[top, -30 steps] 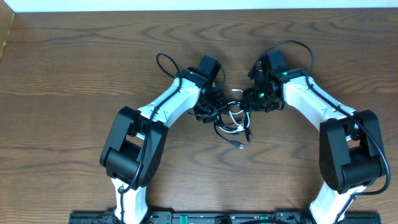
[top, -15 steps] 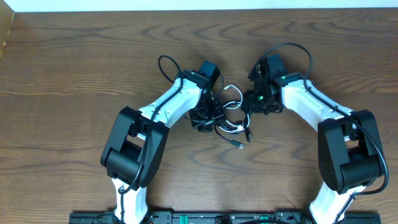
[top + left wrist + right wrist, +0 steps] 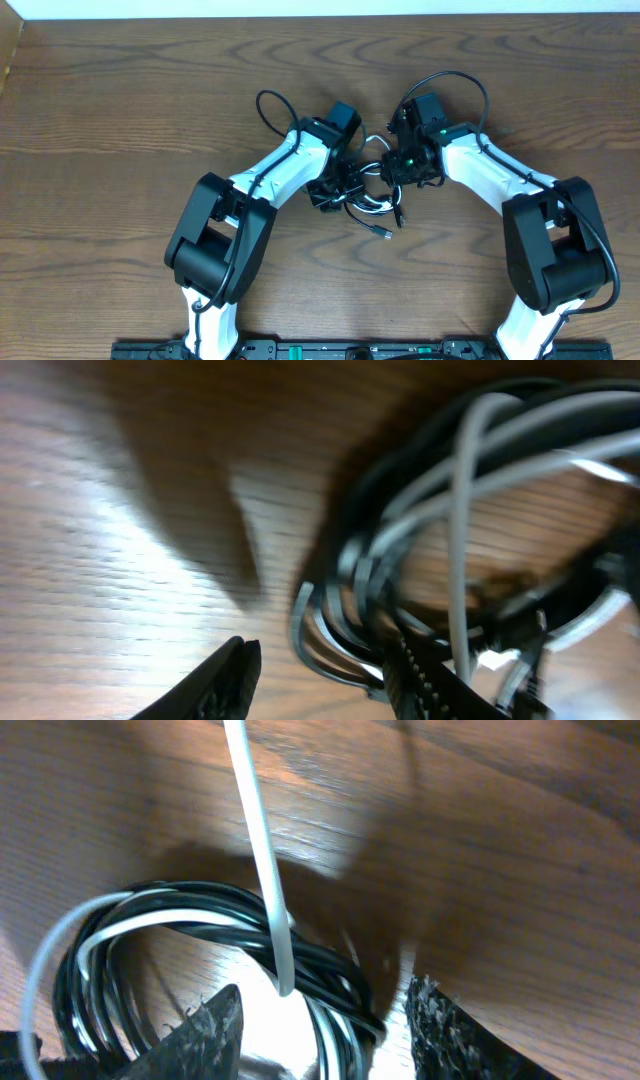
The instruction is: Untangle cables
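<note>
The cables lie in a tangled heap of black and white cords at the table's middle, and a small black plug trails toward the front. My left gripper is at the heap's left edge. In the left wrist view it is open, with a loop of the bundle between the fingers, close against the right finger. My right gripper is at the heap's upper right. It is open and straddles the black and white coil. A white cord rises between its fingers.
The wooden table runs to a pale back edge at the top. A thick black arm wire loops out beside the left wrist, and another arches over the right wrist. A box corner shows at the far left.
The right gripper has lowered slightly over the tangle. The left wrist has shifted slightly toward the front. A white loop now stands up between the two grippers.
</note>
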Tool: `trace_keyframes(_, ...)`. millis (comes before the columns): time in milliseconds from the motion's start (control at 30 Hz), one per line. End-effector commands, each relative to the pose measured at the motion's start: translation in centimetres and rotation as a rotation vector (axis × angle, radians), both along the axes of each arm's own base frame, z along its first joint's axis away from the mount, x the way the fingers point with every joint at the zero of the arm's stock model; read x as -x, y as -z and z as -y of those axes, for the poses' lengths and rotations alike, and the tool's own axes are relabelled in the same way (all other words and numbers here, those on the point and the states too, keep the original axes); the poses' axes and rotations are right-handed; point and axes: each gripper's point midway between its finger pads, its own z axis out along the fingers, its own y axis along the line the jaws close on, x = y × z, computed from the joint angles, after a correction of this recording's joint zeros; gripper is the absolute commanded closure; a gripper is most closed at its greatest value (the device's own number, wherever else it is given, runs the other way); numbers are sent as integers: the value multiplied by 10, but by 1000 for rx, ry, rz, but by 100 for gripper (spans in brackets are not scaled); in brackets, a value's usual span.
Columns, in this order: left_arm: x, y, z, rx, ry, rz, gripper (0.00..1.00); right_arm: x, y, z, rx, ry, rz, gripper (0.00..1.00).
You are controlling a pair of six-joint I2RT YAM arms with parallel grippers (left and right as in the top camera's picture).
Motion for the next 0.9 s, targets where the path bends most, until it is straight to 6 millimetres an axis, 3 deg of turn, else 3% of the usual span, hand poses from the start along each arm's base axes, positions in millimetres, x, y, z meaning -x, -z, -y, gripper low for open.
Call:
trace_keyframes(0, 5, 14, -13, -86, -34, -12, 55, 2, -3, -2, 23, -47, 33, 51)
trace_keyframes(100, 5, 14, -12, -83, -32, -9, 61, -1, -3, -1, 29, -44, 47, 53)
trace_keyframes(267, 19, 14, -9, -100, 15, -38, 81, 0, 4, 7, 70, -31, 56, 54)
trace_keyframes(433, 30, 15, -3, -100, 110, -28, 81, 0, 9, 8, 70, -29, 68, 56)
trace_keyframes(567, 34, 15, -3, -99, 170, -25, 81, 0, 9, 9, 74, -29, 67, 66)
trace_keyframes(600, 34, 15, -4, -98, 195, -21, 87, 0, 10, 11, 86, -25, 68, 68)
trace_keyframes(667, 32, 16, -10, -118, 243, -1, 92, -1, 12, 20, 138, -8, 76, 73)
trace_keyframes(867, 29, 17, -17, -134, 385, 45, 92, -9, 15, 55, 303, 126, 114, 82)
